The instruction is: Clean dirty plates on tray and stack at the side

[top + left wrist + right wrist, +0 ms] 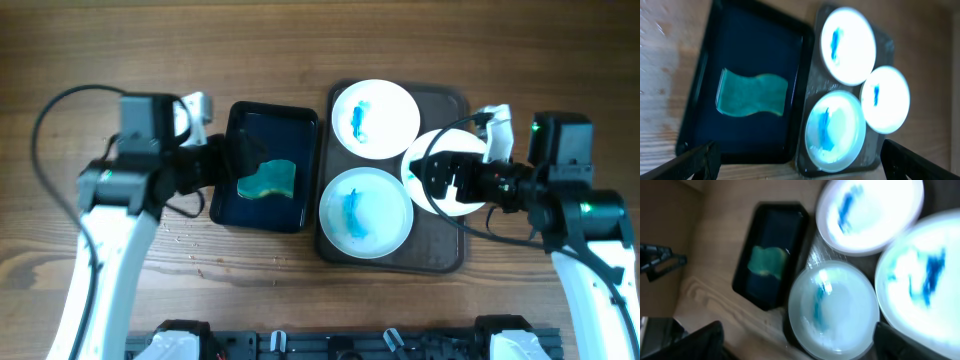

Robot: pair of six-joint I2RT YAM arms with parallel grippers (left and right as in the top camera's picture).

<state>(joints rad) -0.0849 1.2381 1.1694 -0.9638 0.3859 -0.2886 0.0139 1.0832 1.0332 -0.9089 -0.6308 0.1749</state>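
Three white plates smeared with blue lie on the dark tray: a far plate, a near plate and a right plate. My right gripper hovers open over the right plate and hides part of it. In the right wrist view its fingers are spread wide. A teal sponge lies in the black bin. My left gripper is open and empty above the bin's left edge; its fingers are wide apart, with the sponge below.
The black bin stands directly left of the tray, edges nearly touching. Small crumbs lie on the wooden table front left. Bare wood shows to the far left, far right and along the back edge.
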